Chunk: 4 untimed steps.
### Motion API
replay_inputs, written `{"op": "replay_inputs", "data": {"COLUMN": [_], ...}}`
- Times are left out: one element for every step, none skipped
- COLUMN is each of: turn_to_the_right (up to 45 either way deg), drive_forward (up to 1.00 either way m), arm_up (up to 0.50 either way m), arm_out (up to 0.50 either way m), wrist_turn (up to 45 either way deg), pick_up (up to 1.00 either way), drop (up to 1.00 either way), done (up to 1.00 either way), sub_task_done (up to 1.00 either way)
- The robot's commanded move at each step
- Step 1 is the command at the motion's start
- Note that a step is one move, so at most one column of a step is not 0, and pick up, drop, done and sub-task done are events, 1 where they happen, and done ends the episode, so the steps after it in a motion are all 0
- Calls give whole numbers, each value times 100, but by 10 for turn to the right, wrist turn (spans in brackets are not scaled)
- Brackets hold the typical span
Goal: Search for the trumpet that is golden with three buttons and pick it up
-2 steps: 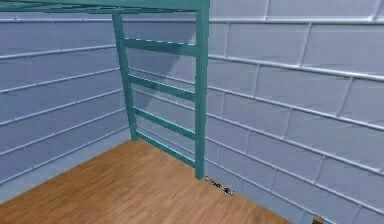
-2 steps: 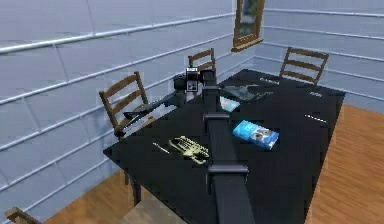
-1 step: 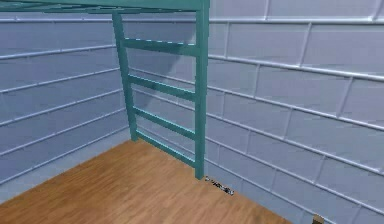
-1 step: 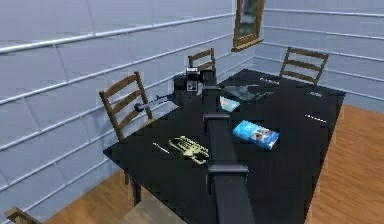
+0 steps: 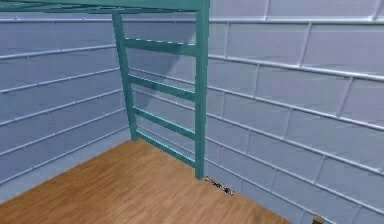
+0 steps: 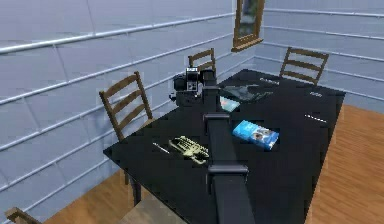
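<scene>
Four wooden chairs (image 6: 125, 100) are set around a black table (image 6: 300, 150). A golden trumpet (image 6: 190, 149) is laid on the table's near left part, just left of the arm (image 6: 225, 165). The gripper (image 6: 186, 86) is seen farther out, by the table's far edge; whether anything is held cannot be told. A blue box (image 6: 256, 134) is seen right of the arm.

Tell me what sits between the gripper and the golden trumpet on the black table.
Nothing visible: only bare table shows between the gripper and the trumpet. The blue box lies across the arm, off that line.
</scene>
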Motion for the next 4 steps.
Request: {"op": "replay_inputs", "data": {"turn_to_the_right": [0,0,0,0], "drive_forward": [0,0,0,0], "arm_up": [0,-30,0,10], "arm_out": [0,0,0,0], "wrist_turn": [450,0,0,0], "pick_up": [0,0,100,0], "drop": [0,0,0,0], "done": [0,0,0,0], "sub_task_done": [0,0,0,0]}}
